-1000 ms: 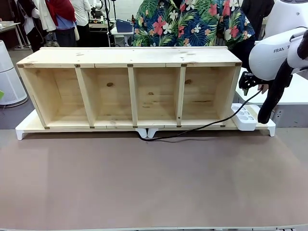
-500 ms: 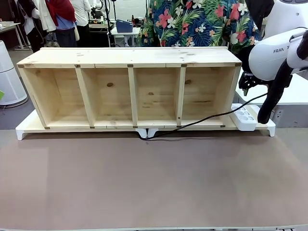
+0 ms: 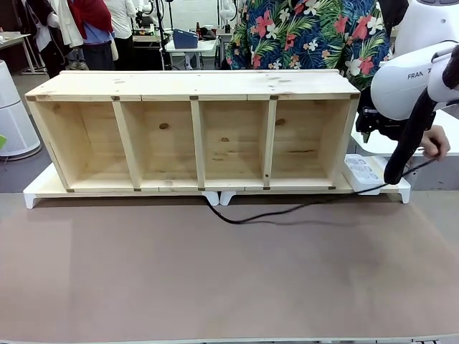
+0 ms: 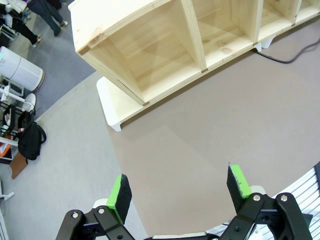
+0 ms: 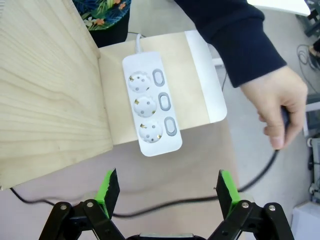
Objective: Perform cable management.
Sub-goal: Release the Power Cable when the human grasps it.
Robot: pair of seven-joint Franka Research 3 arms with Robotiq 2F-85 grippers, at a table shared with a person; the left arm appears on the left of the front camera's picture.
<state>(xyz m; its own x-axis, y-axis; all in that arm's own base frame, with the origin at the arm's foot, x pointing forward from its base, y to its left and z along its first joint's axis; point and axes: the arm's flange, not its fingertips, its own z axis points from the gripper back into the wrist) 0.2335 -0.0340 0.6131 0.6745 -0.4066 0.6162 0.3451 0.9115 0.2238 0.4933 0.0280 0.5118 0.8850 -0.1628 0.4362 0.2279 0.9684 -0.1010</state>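
Observation:
The thin black cable (image 3: pixel 287 209) comes out from under the middle of the wooden shelf (image 3: pixel 193 84) and runs right across the brown mat. It rises to the person's hand (image 3: pixel 434 142), which holds its plug end. In the right wrist view the cable (image 5: pixel 165 207) passes below my fingertips and curves up into the same hand (image 5: pixel 280 110) in a dark sleeve. My right gripper (image 5: pixel 170 186) hangs open above the white power strip (image 5: pixel 150 110), apart from the cable. My left gripper (image 4: pixel 180 192) is open and empty over the mat, with the cable (image 4: pixel 280 57) far off at the top right.
The shelf stands on a white-footed board (image 3: pixel 43 188), and the power strip (image 3: pixel 362 172) lies on the board's right end beside the shelf. My right arm (image 3: pixel 409 82) hangs above that corner. A white cylinder (image 3: pixel 13 115) stands on the floor at left. The mat (image 3: pixel 229 272) stretches in front.
The person's hand has carried the cable's plug end rightward, away from the shelf's side. The cable now sags lower across the mat. Neither gripper has changed.

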